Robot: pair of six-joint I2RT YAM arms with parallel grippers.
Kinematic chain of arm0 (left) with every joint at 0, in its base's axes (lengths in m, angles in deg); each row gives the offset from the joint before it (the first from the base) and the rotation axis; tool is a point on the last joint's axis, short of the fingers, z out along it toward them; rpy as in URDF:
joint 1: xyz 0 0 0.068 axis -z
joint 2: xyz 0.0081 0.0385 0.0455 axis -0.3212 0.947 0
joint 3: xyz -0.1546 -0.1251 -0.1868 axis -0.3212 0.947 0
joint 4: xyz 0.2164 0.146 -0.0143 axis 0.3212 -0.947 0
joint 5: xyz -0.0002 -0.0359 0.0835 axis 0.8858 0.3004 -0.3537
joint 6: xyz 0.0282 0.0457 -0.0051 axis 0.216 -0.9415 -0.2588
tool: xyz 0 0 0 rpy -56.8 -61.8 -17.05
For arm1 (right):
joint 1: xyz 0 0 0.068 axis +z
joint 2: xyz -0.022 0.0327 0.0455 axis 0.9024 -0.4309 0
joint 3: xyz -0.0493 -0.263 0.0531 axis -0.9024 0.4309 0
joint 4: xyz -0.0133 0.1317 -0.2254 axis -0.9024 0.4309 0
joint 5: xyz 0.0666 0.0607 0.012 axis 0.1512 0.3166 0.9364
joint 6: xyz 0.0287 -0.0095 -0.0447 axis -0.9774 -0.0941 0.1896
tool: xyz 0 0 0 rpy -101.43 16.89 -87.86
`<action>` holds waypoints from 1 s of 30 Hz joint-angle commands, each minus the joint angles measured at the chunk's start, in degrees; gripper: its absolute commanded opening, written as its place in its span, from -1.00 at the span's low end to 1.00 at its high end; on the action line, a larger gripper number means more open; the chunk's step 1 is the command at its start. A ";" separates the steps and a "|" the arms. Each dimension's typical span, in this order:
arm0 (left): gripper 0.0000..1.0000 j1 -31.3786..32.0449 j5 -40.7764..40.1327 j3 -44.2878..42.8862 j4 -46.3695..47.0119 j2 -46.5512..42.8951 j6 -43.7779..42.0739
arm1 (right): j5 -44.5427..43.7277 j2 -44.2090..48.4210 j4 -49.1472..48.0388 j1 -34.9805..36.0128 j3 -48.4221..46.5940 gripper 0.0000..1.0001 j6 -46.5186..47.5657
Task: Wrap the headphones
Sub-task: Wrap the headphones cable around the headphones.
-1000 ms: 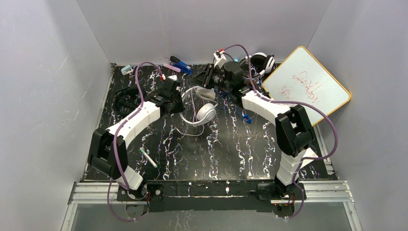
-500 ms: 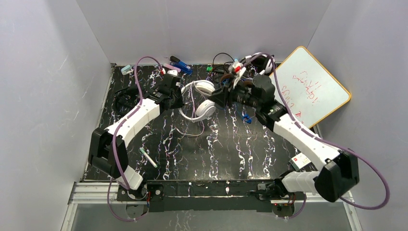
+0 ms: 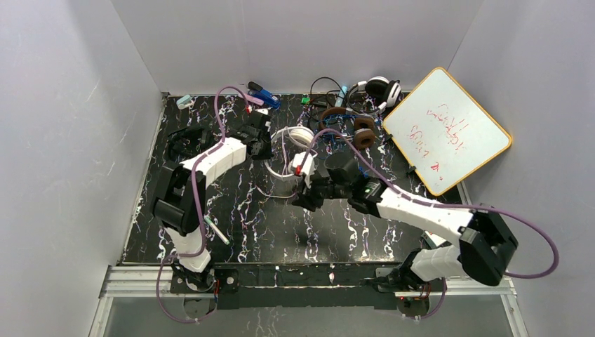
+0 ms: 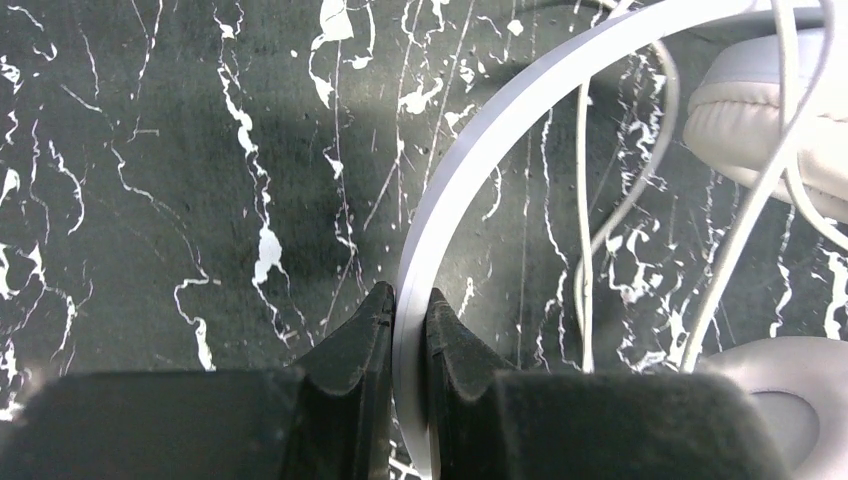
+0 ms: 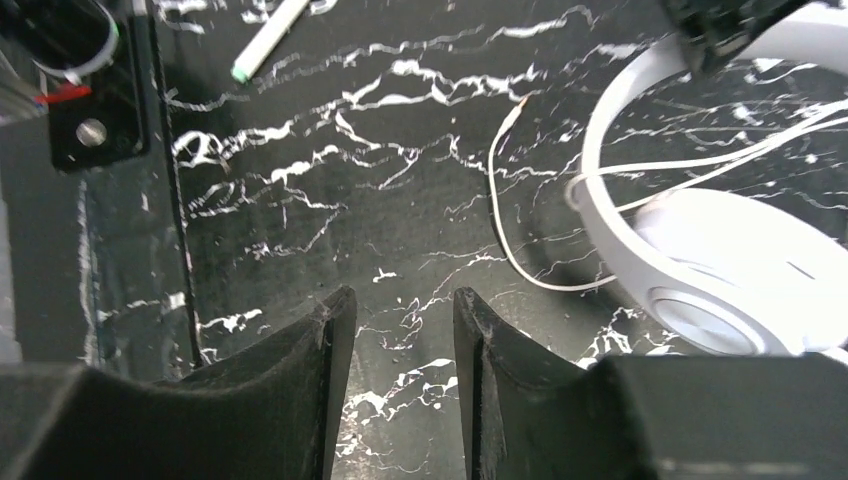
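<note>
The white headphones [image 3: 300,135] lie on the black marbled table, back centre. My left gripper [image 4: 408,300] is shut on their thin white headband [image 4: 520,100], at the left of the headset [image 3: 264,144]. An ear cup [image 4: 760,130] and loops of white cord [image 4: 585,250] lie just beyond it. My right gripper [image 5: 405,300] is open and empty over bare table, in front of the headset [image 3: 309,198]. Its view shows an ear cup [image 5: 740,260] to the right and the loose cord end [image 5: 510,230]. The brown-cupped headphones [image 3: 354,130] and a black-and-white pair [image 3: 379,88] lie at the back right.
A whiteboard [image 3: 445,130] leans at the right wall. Pens and a blue item [image 3: 261,95] sit at the back edge. A white marker [image 3: 216,229] lies front left, and a dark bundle [image 3: 184,140] at the left. Small blue clips [image 3: 360,172] lie beside the right arm.
The right arm swung from the back of the table, over the headset, down to the front, and its jaws opened. The left gripper kept its hold on the headband.
</note>
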 commanded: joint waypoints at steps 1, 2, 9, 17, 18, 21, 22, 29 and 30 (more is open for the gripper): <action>-1.00 -1.25 2.31 -3.55 4.66 1.36 -0.67 | -3.31 -5.14 -0.43 1.13 -2.51 -0.01 5.97; -1.00 -1.33 2.47 -3.69 5.16 2.06 -0.89 | -3.30 -6.37 -0.99 1.16 -2.64 0.01 6.51; -1.00 -2.37 3.52 -5.99 6.15 5.69 -1.26 | -1.98 -15.08 -8.05 1.17 -3.18 0.03 8.28; -1.00 -2.75 5.69 -8.83 5.40 7.59 -1.80 | -1.23 -24.68 -10.16 1.27 -8.90 0.23 11.51; -1.00 -2.75 5.84 -8.85 5.31 7.54 -1.87 | -1.39 -25.63 -10.03 1.25 -9.68 0.25 12.01; -1.00 -2.84 6.05 -8.78 5.31 7.16 -2.11 | -1.84 -28.59 -9.23 1.33 -11.97 0.26 13.45; -1.00 -2.92 6.35 -8.91 5.17 7.16 -2.15 | -2.08 -29.44 -9.19 1.33 -12.48 0.26 13.90; -1.00 -3.18 8.05 -8.98 4.83 7.01 -2.09 | -3.95 -34.85 -10.29 1.40 -14.23 0.23 15.60; -1.00 -3.19 8.31 -9.10 4.82 7.12 -2.07 | -4.04 -35.51 -10.67 1.42 -14.29 0.23 15.68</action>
